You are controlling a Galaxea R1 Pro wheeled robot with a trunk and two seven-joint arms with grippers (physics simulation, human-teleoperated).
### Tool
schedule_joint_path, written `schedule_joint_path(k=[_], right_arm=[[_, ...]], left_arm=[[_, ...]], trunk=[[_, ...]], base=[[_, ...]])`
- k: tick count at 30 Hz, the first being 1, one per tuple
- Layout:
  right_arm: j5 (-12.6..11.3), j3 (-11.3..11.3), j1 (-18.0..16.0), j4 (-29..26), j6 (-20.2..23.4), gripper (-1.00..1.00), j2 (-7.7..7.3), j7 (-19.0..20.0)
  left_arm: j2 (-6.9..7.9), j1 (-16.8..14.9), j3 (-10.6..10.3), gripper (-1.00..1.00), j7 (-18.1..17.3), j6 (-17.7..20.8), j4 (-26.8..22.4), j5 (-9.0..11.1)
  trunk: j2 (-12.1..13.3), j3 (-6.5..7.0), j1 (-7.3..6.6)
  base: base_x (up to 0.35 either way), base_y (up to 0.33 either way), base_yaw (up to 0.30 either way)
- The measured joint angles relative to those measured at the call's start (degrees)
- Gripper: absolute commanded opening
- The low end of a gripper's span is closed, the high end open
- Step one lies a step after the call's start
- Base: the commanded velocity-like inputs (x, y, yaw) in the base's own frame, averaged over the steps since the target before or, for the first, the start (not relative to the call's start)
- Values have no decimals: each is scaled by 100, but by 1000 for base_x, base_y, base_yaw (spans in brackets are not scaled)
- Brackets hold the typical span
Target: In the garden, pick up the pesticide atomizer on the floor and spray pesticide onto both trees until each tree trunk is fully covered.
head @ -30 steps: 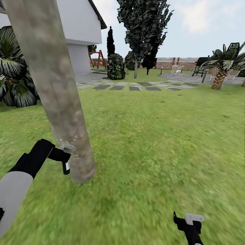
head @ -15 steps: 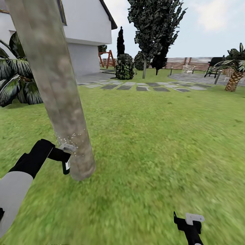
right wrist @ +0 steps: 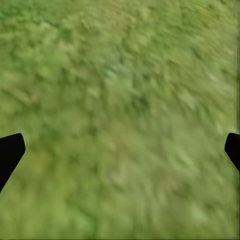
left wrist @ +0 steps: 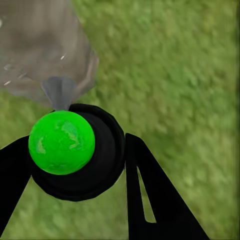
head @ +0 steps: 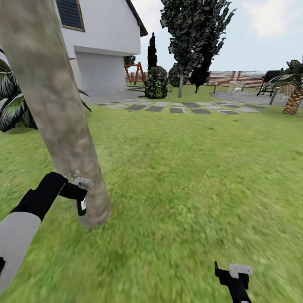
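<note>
My left gripper [head: 75, 192] is shut on the pesticide atomizer [head: 81, 206], a small dark bottle with a white patch. Its grey nozzle [head: 83, 182] almost touches the thick pale mottled tree trunk [head: 59, 118], low near the grass, with a few white specks above it. In the left wrist view the atomizer [left wrist: 102, 155] shows a green spot [left wrist: 61, 142] on top and sits between the black fingers [left wrist: 150, 200], nozzle toward the trunk [left wrist: 40, 50]. A second tall tree [head: 191, 29] with jagged dark foliage stands far back. My right gripper [head: 234, 272] hangs open over grass; its fingertips [right wrist: 10, 150] are spread wide.
The white house [head: 101, 46] and broad-leaved plants [head: 14, 105] stand at the left. Grey stepping stones [head: 176, 107] cross the lawn ahead, with a brown fence [head: 235, 78], dark shrubs [head: 156, 82] and a short palm [head: 294, 92] behind. Open grass [head: 202, 176] lies to the right.
The whole view has shifted, so the camera has moved: the trunk now sits further left and the house shows more. Fewer spray specks show at the nozzle. Both grippers keep their pose.
</note>
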Motion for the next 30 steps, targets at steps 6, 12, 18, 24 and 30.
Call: schedule_joint_path(k=[6,12,18,24,30], right_arm=[[-7,0,0,0,0,100,0,0],[-7,0,0,0,0,100,6,0],[-7,0,0,0,0,100,6,0],[-7,0,0,0,0,100,6,0],[-7,0,0,0,0,100,8,0]], left_arm=[[0,0,-3,-100,0,0,0,-2],[5,0,-2,-100,0,0,0,-4],[58,4,-6,-100,5,-2,27,-10],[71,166,8,-100,357,-20,78,-35],[10,285,11,-100,690,-14,94,65]], trunk=[[0,0,0],[0,0,0],[0,0,0],[0,0,0],[0,0,0]], base=[[118,-252,100],[116,-253,274],[115,-253,277],[112,-254,277],[157,-248,238]])
